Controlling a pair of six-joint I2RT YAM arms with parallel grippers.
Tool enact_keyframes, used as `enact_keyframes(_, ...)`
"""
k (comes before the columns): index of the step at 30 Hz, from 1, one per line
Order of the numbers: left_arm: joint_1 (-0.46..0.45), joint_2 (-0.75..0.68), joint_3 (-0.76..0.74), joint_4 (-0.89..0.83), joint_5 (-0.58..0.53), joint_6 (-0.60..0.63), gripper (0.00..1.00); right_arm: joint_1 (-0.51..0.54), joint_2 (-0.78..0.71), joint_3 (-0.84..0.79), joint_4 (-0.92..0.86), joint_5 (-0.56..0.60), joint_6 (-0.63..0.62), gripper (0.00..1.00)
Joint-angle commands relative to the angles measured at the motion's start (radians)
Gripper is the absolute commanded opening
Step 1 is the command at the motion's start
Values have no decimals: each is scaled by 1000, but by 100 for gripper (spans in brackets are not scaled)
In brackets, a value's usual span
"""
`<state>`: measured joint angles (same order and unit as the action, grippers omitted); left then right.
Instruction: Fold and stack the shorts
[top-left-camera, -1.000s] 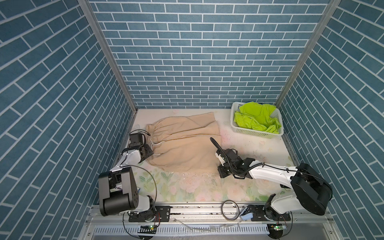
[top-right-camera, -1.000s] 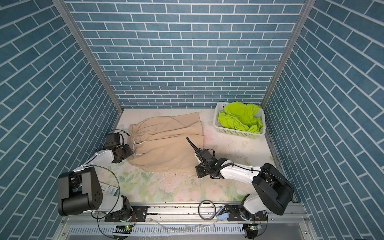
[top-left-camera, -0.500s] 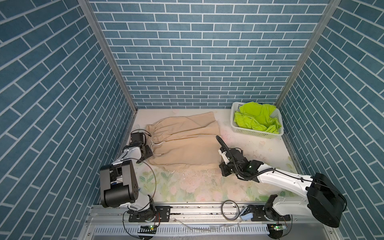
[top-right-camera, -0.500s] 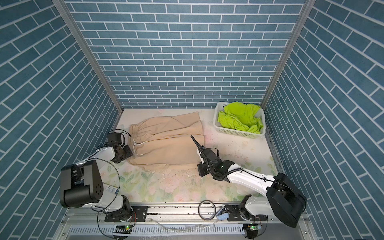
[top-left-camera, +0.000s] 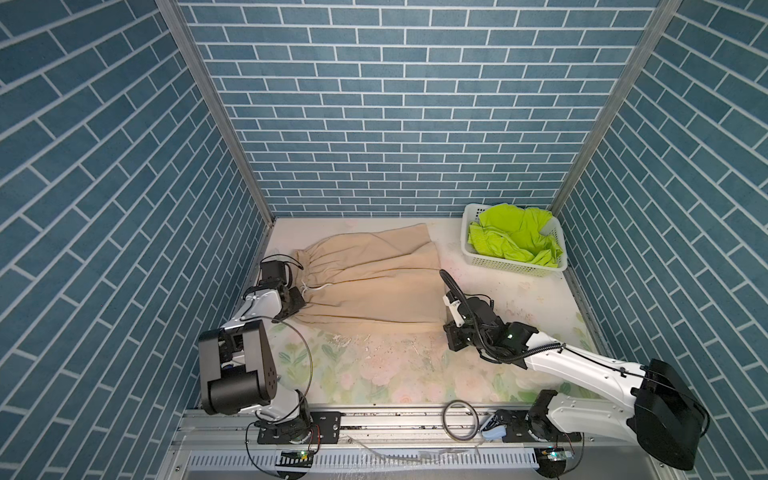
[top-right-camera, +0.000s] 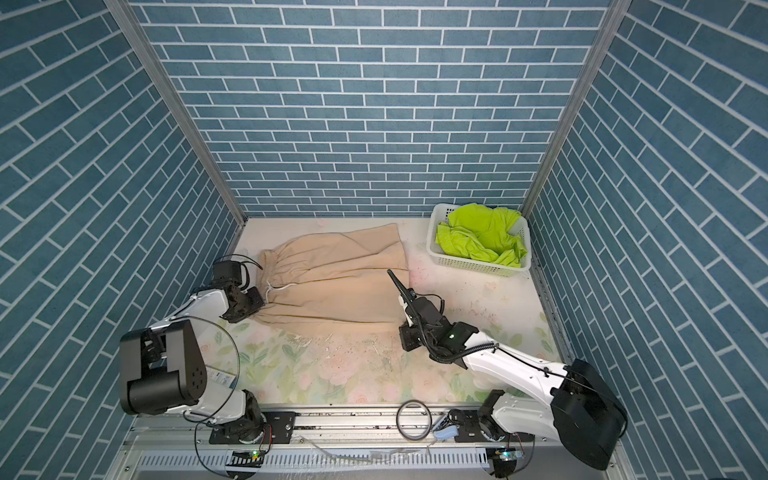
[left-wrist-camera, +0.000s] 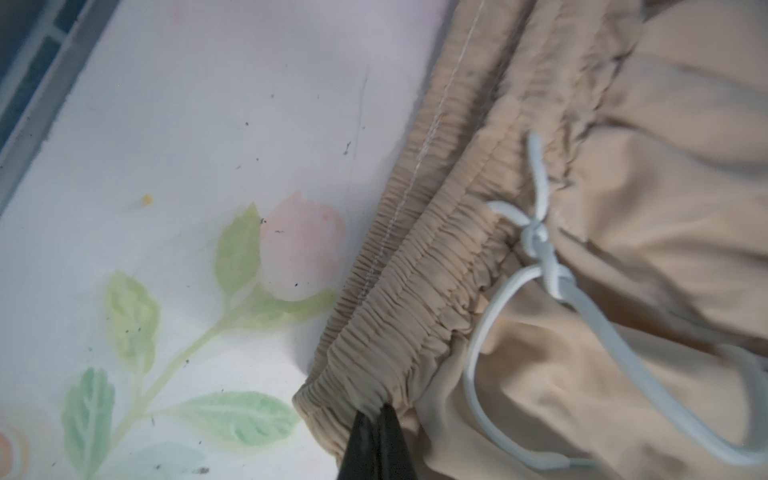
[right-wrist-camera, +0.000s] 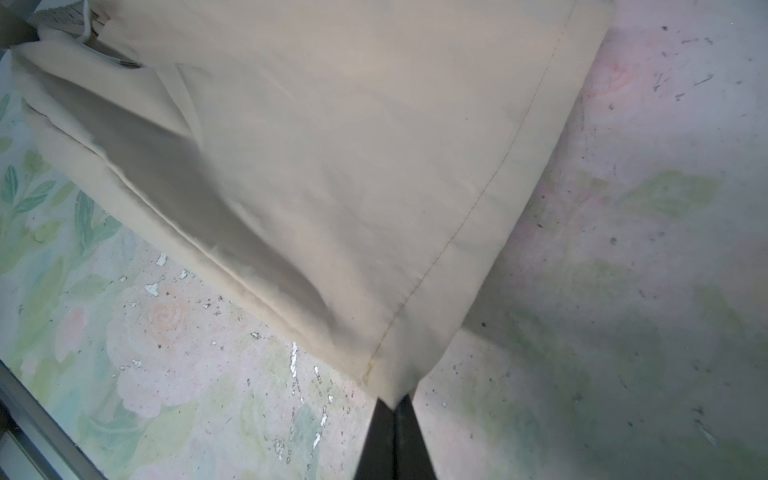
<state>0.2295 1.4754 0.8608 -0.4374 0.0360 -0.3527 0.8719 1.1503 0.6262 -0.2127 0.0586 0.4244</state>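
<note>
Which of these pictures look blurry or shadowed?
Both top views: sharp, evenly lit. Left wrist view: beige shorts waistband crisp, far fabric smeared. Right wrist view: soft focus, a dark shadow across the floral mat.

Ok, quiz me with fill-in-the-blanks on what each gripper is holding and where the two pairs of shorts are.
The left gripper is shut on the gathered elastic ____ of the beige fabric shorts.
The right gripper is shut on the stitched ____ at one leg's corner.
The neon lime-green shorts lie crumpled in the white perforated plastic basket at the table's far ____ corner.
Missing: waistband; hem; right.
</note>
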Motion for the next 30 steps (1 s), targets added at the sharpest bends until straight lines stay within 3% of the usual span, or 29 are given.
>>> enact_keyframes(1, -2, -93, 59, -125, 23, -20, 0, -13, -72, 52, -125, 82, -43, 0)
enact_keyframes(6, -12, -150, 130, -315, 67, -17, 0, -16, -146, 133, -288, 115, -75, 0)
enact_keyframes(16, -36, -294, 286, -759, 69, 125, 0, -16, -267, 331, -588, 227, -125, 0)
enact_keyframes(20, -37, -337, 296, -847, 90, 160, 0, -36, -153, 425, -565, 228, -232, 0)
enact_keyframes(25, -36, -312, 307, -875, 51, 191, 0, -164, 38, 547, -445, 76, -340, 0)
enact_keyframes(30, -36, -269, 324, -851, 17, 199, 1, -241, 188, 659, -348, 11, -417, 0)
